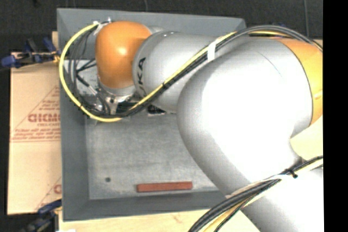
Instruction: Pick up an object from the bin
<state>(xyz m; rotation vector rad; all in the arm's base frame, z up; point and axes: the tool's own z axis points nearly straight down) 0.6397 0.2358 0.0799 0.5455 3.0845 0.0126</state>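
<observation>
Arm's tool (106,105) at bin's (74,171) 10 o'clock corner, under orange wrist cover (117,54); released or clenched: can't tell. Red-brown flat bar (164,187) lies at 6 o'clock nr front wall, well apart from tool. Small dark speck (107,180) at 7 o'clock.

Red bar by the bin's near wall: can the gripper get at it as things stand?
Probably yes. The bar lies flat and uncovered on the bin floor, with bare floor between it and the gripper in the far left corner. The wall close beside it might hamper a grasp.
</observation>
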